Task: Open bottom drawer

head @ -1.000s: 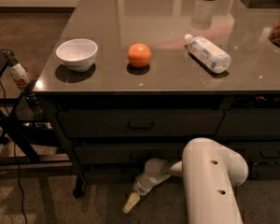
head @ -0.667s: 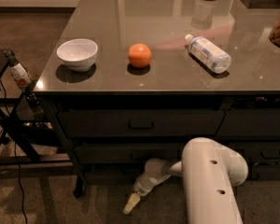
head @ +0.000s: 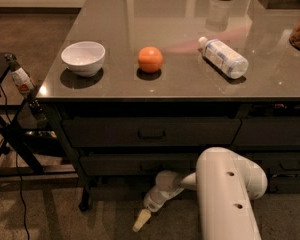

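The bottom drawer (head: 117, 190) is the lowest, shallow dark panel of the wide stack under the counter, just above the floor. Its pull is hidden behind my arm. My gripper (head: 141, 219) hangs low in front of this drawer, pointing down and to the left, almost at the floor. The white forearm (head: 230, 194) fills the lower right. Above the bottom drawer are a taller middle drawer (head: 135, 163) and a top drawer (head: 150, 132) with a dark rectangular pull.
On the counter are a white bowl (head: 83, 58), an orange (head: 150, 59) and a plastic bottle (head: 223, 57) lying on its side. A dark metal stand (head: 17, 134) with a cable and a small bottle is at the left. Narrower drawers (head: 275, 134) are at the right.
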You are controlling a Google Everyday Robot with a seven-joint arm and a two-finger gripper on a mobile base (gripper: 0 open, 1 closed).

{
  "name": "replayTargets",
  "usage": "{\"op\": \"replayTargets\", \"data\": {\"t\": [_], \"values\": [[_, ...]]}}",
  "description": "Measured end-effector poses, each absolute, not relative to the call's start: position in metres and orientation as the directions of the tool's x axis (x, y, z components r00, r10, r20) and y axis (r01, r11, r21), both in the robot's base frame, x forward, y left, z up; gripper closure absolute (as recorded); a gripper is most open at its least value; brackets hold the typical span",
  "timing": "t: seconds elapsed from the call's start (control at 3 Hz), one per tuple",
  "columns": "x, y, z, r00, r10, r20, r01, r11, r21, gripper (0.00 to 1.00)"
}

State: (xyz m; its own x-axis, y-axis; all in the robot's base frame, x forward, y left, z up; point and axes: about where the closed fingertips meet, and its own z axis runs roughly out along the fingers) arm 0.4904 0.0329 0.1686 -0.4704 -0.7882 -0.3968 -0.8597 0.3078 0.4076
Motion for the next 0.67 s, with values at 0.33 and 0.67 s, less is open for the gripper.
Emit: {"op": "replayTargets", "data": {"t": [0.33, 0.67], "values": [[0.49, 0.033, 0.17, -0.471, -0.788, -0.397, -0.859, 0.308, 0.409, 0.0], [0.473, 0.029, 0.176, -0.475, -0.793, -0.381, -0.848, 0.297, 0.439, 0.0]]}}
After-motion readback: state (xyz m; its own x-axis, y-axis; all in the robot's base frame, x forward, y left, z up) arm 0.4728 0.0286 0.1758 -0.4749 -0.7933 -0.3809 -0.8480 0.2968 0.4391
